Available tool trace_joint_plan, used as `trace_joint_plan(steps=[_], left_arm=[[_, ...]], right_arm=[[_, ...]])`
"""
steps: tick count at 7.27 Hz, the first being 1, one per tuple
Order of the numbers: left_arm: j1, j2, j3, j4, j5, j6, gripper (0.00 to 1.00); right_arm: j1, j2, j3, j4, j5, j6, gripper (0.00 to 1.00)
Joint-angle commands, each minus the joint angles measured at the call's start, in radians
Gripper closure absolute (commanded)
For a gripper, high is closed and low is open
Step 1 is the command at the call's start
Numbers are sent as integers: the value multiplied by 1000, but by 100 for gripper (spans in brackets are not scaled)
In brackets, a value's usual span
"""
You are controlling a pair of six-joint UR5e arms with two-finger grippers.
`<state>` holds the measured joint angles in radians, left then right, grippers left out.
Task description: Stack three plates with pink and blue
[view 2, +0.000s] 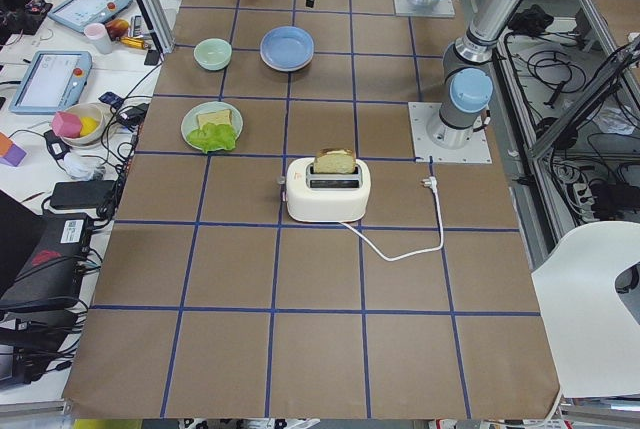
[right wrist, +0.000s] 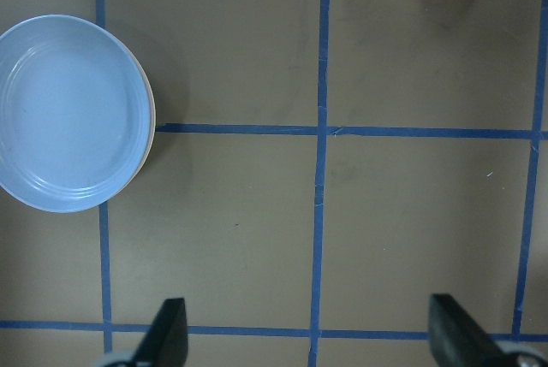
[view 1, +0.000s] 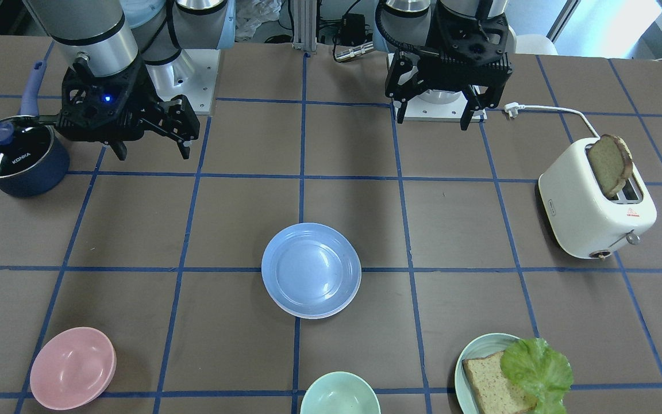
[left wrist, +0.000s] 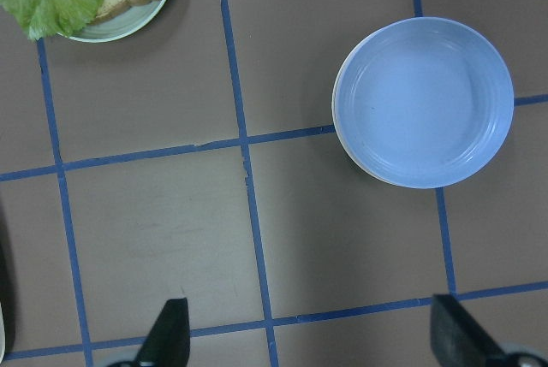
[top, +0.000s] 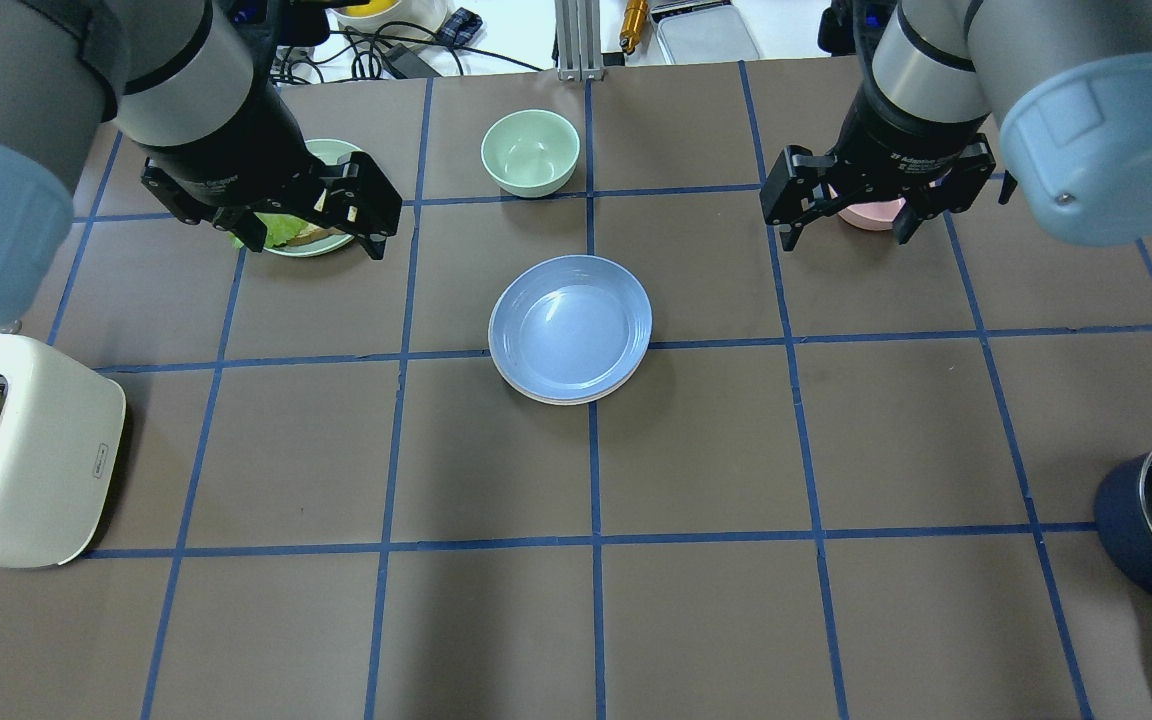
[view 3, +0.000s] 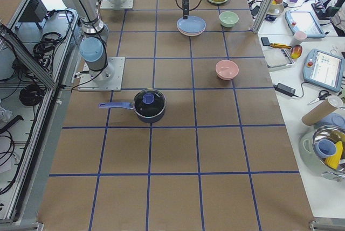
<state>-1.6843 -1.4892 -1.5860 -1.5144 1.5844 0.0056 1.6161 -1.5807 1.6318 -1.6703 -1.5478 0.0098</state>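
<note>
The light blue plate (view 1: 311, 269) lies on top of a stack at the table's middle; it also shows in the overhead view (top: 570, 325) and in both wrist views (left wrist: 423, 100) (right wrist: 73, 112). Only a thin pale rim (top: 556, 399) shows under it. I cannot tell the pink and cream plates apart there. My left gripper (view 1: 433, 118) (top: 316, 240) hangs open and empty above the table, apart from the stack. My right gripper (view 1: 153, 152) (top: 844, 235) is also open and empty, on the stack's other side.
A pink bowl (view 1: 72, 368) and a mint bowl (view 1: 339, 394) stand at the operators' edge. A teal plate (view 1: 471, 352) holds bread and lettuce. A white toaster (view 1: 595, 207) with a bread slice stands on my left. A dark blue pot (view 1: 18, 155) stands on my right.
</note>
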Motion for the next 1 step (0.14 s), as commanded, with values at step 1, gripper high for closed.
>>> trace_joint_plan(steps=[1], left_arm=[[0,-3,3,0,3,-7,0]], right_arm=[[-2,1,5,0,12,-5,0]])
